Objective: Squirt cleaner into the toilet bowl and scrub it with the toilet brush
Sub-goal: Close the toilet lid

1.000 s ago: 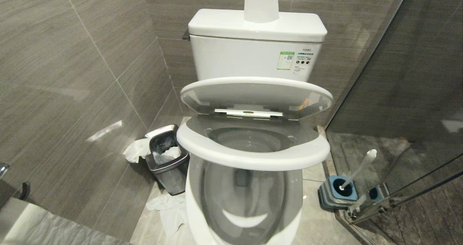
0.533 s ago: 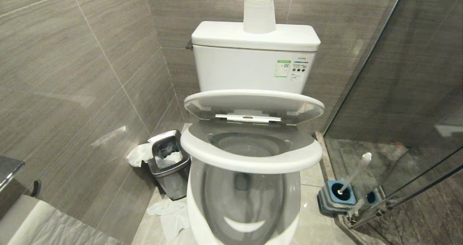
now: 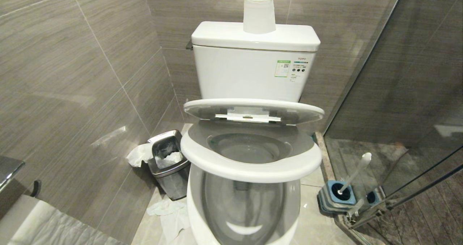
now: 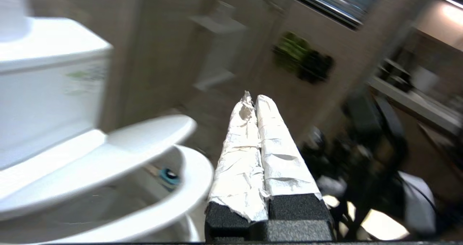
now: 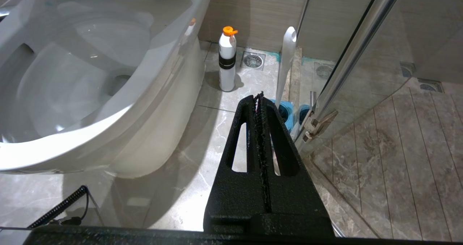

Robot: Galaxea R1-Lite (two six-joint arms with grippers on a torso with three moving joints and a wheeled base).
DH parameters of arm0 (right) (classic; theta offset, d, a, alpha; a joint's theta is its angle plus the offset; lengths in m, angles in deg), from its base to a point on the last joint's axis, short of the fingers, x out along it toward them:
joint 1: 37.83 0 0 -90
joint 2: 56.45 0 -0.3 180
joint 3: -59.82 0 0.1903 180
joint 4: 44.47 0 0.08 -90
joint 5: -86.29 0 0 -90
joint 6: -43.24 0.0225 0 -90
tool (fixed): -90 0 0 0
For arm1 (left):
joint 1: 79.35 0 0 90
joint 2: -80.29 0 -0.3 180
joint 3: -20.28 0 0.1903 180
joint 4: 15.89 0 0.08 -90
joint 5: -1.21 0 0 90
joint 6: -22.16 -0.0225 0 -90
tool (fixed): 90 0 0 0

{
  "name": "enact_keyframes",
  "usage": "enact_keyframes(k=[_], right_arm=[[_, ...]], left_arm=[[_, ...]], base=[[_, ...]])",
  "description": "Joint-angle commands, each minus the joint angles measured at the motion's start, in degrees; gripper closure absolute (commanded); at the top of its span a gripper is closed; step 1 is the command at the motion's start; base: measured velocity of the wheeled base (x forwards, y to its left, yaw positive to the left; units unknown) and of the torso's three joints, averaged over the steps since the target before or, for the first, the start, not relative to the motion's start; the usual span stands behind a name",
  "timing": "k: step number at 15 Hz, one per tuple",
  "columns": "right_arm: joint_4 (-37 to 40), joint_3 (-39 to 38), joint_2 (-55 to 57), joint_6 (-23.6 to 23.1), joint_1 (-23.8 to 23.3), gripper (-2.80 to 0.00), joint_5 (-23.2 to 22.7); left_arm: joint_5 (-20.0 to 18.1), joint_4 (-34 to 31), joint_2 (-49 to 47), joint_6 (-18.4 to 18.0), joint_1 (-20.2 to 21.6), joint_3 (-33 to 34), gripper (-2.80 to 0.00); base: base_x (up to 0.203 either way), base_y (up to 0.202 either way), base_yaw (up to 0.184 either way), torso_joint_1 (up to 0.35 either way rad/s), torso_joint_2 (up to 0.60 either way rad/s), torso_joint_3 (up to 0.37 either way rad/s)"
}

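Observation:
The toilet bowl [image 3: 190,205] is white and stands in the middle of the head view, with its seat [image 3: 249,165] and lid [image 3: 253,109] hanging half-lowered over the basin. The toilet brush [image 3: 356,172] leans in its blue-grey holder [image 3: 338,196] on the floor at the right. My left gripper [image 4: 253,97] has white-wrapped fingers and is shut and empty, in the air beside the seat [image 4: 188,187]. My right gripper [image 5: 259,94] is shut and empty, low between the bowl [image 5: 155,78] and the brush handle [image 5: 285,60]. The cleaner is on the floor behind the bowl.
A white bottle with an orange cap [image 5: 227,60] stands on the floor behind the bowl. A steel waste bin [image 3: 168,161] with tissue around it sits at the bowl's left. A glass shower door [image 3: 398,93] closes off the right. A paper roll [image 3: 258,13] sits on the tank.
The head camera first pulled back, shrinking the whole scene. Since then the lid and seat have tipped lower toward the bowl.

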Motion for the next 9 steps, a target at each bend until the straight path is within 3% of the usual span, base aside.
enact_keyframes(k=[1,3,4,5,7,8,9], right_arm=[[0.00,-0.01,0.05,-0.01,0.00,0.00,0.04],[0.00,-0.07,0.05,-0.01,0.00,0.00,0.01],[0.00,-0.10,0.05,-0.01,0.00,0.00,0.01],[0.00,-0.01,0.05,-0.01,0.00,0.00,-0.05],[0.00,-0.01,0.05,-0.01,0.00,0.00,-0.05],[0.00,-0.01,0.05,-0.01,0.00,0.00,-0.05],[0.00,-0.01,0.05,-0.01,0.00,0.00,0.04]], left_arm=[[3.57,-8.30,-7.10,0.04,3.54,-13.00,0.00],[9.67,-18.47,-12.31,-1.53,4.38,-25.16,0.00],[12.44,-24.99,-14.49,-4.31,4.40,-30.13,0.00],[16.43,-32.66,-16.26,-11.36,3.96,-33.67,0.00],[30.51,-41.59,-18.05,-31.65,-1.28,-35.53,0.00],[36.20,-43.68,-18.47,-36.25,-6.60,-35.88,0.00],[40.70,-45.18,-18.86,-38.55,-12.12,-36.13,0.00]], base=[[0.000,0.000,0.000,0.000,0.00,0.000],[0.000,0.000,0.000,0.000,0.00,0.000],[0.000,0.000,0.000,0.000,0.00,0.000],[0.000,0.000,0.000,0.000,0.00,0.000],[0.000,0.000,0.000,0.000,0.00,0.000],[0.000,0.000,0.000,0.000,0.00,0.000],[0.000,0.000,0.000,0.000,0.00,0.000]])
